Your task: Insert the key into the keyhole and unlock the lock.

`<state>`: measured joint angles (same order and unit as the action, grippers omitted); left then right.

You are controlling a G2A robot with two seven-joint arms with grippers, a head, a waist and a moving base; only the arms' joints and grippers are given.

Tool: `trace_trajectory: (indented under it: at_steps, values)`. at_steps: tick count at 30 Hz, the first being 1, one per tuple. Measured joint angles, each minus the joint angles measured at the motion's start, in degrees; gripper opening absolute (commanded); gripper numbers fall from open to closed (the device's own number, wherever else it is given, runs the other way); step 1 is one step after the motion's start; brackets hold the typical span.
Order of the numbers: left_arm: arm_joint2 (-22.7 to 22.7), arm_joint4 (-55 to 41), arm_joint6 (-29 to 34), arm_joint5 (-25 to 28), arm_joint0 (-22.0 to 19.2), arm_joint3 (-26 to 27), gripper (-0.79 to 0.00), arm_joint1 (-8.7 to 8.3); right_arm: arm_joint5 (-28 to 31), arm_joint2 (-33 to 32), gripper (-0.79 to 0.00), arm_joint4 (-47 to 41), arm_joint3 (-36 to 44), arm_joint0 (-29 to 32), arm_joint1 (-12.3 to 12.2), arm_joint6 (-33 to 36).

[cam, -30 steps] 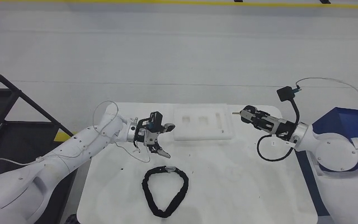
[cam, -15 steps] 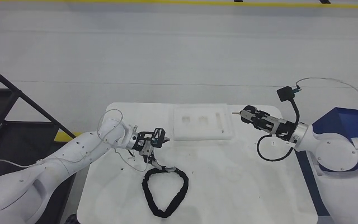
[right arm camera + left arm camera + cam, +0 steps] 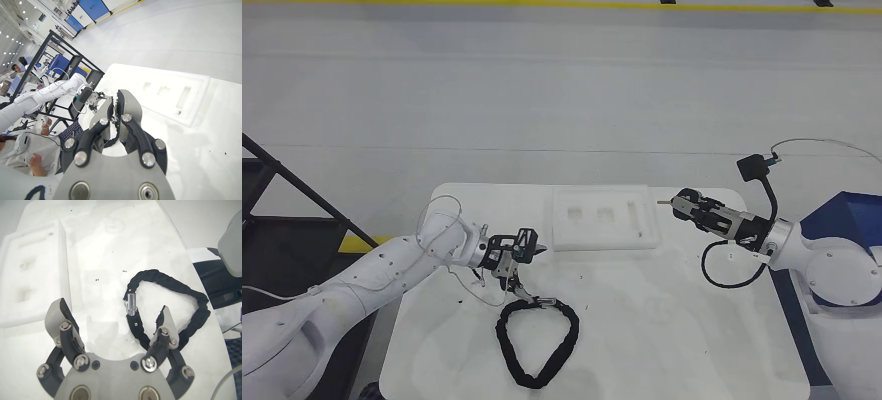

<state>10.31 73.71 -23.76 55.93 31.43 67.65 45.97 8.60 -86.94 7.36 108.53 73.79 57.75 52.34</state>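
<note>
A black fabric-covered chain lock [image 3: 538, 347] lies looped on the white table, its silver lock cylinder [image 3: 543, 302] at the top of the loop. My left gripper [image 3: 529, 270] hovers open just over that cylinder. In the left wrist view the cylinder [image 3: 131, 304] sits between the spread fingers, closer to the one finger [image 3: 166, 321] that overlaps the chain [image 3: 189, 298]. My right gripper [image 3: 680, 203] is held at the table's far right, shut on the key [image 3: 661, 200], whose thin tip pokes out toward the foam tray. In the right wrist view the pads [image 3: 118, 102] are pressed together.
A white foam tray [image 3: 602, 238] with rectangular cut-outs [image 3: 200, 83] lies at the back middle of the table, between the two arms; it also shows beside the left gripper [image 3: 62, 256] and beyond the right gripper. A black rack [image 3: 282, 185] stands off the table's left side.
The left gripper came down and toward the chain lock, from beside the foam tray to just over the cylinder, then held still. The right arm has not moved.
</note>
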Motion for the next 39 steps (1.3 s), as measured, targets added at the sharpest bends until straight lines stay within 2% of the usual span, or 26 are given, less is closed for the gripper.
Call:
trace_trajectory:
  at_steps: [3,12,15,25,27,31,32,33,34,39]
  values:
    - [0.2,0.9,-0.8,-1.8,2.2,0.8,0.0,-0.14,0.0,0.0,-0.785,0.0,0.0,0.0,0.0,0.0]
    - [0.3,10.6,-10.5,-10.9,8.1,0.7,0.0,-0.49,0.0,0.0,-0.785,0.0,0.0,0.0,0.0,0.0]
    - [0.6,12.2,-12.0,-11.7,8.9,-0.2,0.0,-0.24,0.0,0.0,-0.785,0.0,0.0,0.0,0.0,0.0]
    - [1.3,15.1,-14.2,-11.5,9.8,-3.9,0.0,2.23,0.0,0.0,-0.785,0.0,0.0,0.0,0.0,0.0]
    - [1.4,15.8,-14.2,-11.9,10.1,-4.5,-0.08,2.65,0.0,0.0,-0.785,0.0,0.0,0.0,0.0,0.0]
    - [1.8,16.7,-14.0,-12.5,10.6,-5.4,-0.16,3.25,0.0,0.0,-0.785,0.0,0.0,0.0,0.0,0.0]
    - [1.8,16.7,-14.0,-12.5,10.8,-5.6,-0.246,3.36,0.0,0.0,-0.785,0.0,0.0,0.0,0.0,0.0]
    - [1.9,16.8,-14.0,-12.5,10.8,-5.7,-0.289,3.44,0.0,0.0,-0.785,0.0,0.0,0.0,0.0,0.0]
    - [2.1,16.8,-14.0,-12.8,11.0,-5.9,-0.379,3.57,0.0,0.0,-0.785,0.0,0.0,0.0,0.0,0.0]
    - [2.9,17.4,-13.8,-13.8,11.8,-6.4,-0.502,3.96,0.0,0.0,-0.785,0.0,0.0,0.0,0.0,0.0]
